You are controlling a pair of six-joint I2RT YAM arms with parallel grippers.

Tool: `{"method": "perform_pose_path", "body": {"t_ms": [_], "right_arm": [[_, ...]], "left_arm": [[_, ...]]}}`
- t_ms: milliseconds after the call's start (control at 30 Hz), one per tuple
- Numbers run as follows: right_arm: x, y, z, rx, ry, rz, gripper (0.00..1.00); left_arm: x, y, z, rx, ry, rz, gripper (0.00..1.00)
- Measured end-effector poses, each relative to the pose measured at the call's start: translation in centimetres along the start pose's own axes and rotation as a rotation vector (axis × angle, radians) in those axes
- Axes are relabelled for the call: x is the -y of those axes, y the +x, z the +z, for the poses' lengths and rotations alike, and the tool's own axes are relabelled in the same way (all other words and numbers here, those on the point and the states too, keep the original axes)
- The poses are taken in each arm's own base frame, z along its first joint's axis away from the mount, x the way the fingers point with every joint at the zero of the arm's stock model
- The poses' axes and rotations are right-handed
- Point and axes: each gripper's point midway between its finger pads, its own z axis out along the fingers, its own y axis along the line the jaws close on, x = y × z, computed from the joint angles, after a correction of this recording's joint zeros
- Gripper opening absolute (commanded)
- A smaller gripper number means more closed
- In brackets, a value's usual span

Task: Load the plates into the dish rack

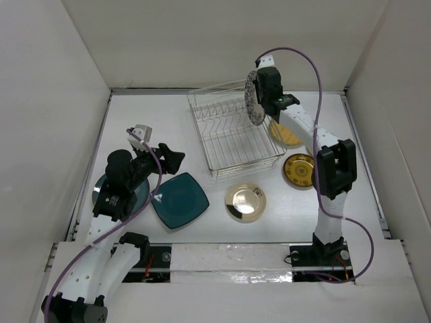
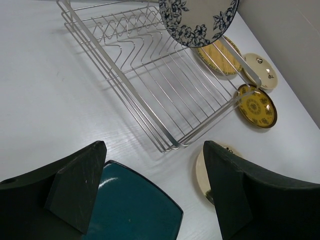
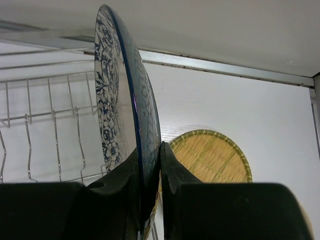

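A glossy round teal plate (image 1: pixel 139 188) lies flat at the left of the white table (image 1: pixel 135 114), partly under the left arm. The left gripper (image 2: pixel 156 192) hangs over the table with its black fingers spread wide and nothing between them. Below it lies a square plate (image 1: pixel 179 200) of dark teal with rounded corners and a smooth glaze that catches the light.

The rack (image 1: pixel 232 134) stands in the middle. It is a rectangle of thin silver wire, with straight bars along the floor and a row of bent upright tines toward the far side. Near its front edge lies a round cream plate (image 1: pixel 245 202), shiny with glaze, with a bright centre.

Over the rack's far right corner the right gripper (image 3: pixel 149 175) pinches the floral plate (image 1: pixel 253 99) by its rim, one finger on each face. The plate is held on edge, roughly upright and clear of the table; I cannot tell whether it touches the wires. It is white with dark blue flowers crowded round the border, and its edge is thin and curved.

Just right of the rack lies a yellow plate (image 1: pixel 286 133) with a woven, basket-like look and a greenish rim. Nearer the arms lies a gold plate with a dark rim (image 1: pixel 300 169), finely patterned. A cream plate (image 2: pixel 259 71) with small dark floral marks lies beside those two.
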Motion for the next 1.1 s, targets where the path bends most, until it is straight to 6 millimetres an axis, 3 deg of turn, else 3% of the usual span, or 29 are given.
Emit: {"method": "perform_pose_path", "body": {"t_ms": [133,200,367,433,467,533,567,600,667,700,733,800,867,967,1000,1100], "right_arm": [[-1.8,2.1,0.3,-0.034,0.020,-0.070,0.17],[-2.1,1.8,0.4,-0.016,0.030,-0.068,0.21],[-2.2,1.3,0.2,-0.001,0.029,-0.035,0.62],[-2.1,0.7,-0.2,0.010,0.025,-0.019,0.74],[-1.9,0.3,-0.6,0.016,0.020,-0.003,0.76],[-1.6,-1.2,-1.9,0.037,0.002,0.039,0.80],[-1.4,-2.1,-3.1,0.056,-0.015,0.072,0.80],[-1.3,-3.1,-4.5,0.078,-0.039,0.106,0.80],[-1.2,-4.8,-8.6,0.138,-0.104,0.179,0.65],[-1.4,-5.2,-10.9,0.166,-0.144,0.209,0.53],[-1.8,-5.5,-13.5,0.195,-0.186,0.241,0.20],[-4.1,-6.0,-19.2,0.260,-0.325,0.309,0.00],[-7.8,-4.7,-24.6,0.283,-0.508,0.363,0.00],[-14.3,1.4,-30.4,0.194,-0.770,0.398,0.00],[-16.0,3.9,-31.6,0.144,-0.828,0.405,0.00],[-20.2,12.8,-33.0,-0.054,-0.899,0.390,0.19]], "left_arm": [[-0.2,0.0,0.0,0.003,-0.009,0.000,0.74],[-0.2,-0.1,0.0,0.006,-0.014,0.001,0.74],[-0.3,-0.2,0.0,0.010,-0.021,0.001,0.71],[-0.4,-0.3,-0.1,0.013,-0.023,0.001,0.63],[-0.4,-0.3,-0.1,0.015,-0.025,0.002,0.50],[-0.3,-0.5,-0.2,0.023,-0.024,0.003,0.34],[-0.3,-0.6,-0.3,0.028,-0.024,0.005,0.19],[-0.2,-0.7,-0.4,0.032,-0.023,0.005,0.13],[-0.2,-0.9,-0.6,0.042,-0.025,0.010,0.00],[-0.2,-1.0,-0.7,0.047,-0.026,0.010,0.00],[-0.2,-1.1,-0.8,0.053,-0.028,0.013,0.00],[0.0,-1.5,-1.1,0.069,-0.029,0.016,0.00],[0.1,-1.8,-1.3,0.084,-0.028,0.021,0.00],[0.2,-2.1,-1.7,0.101,-0.028,0.024,0.00],[0.2,-2.2,-1.7,0.105,-0.028,0.025,0.00],[0.2,-2.4,-1.9,0.113,-0.032,0.026,0.00]]}}
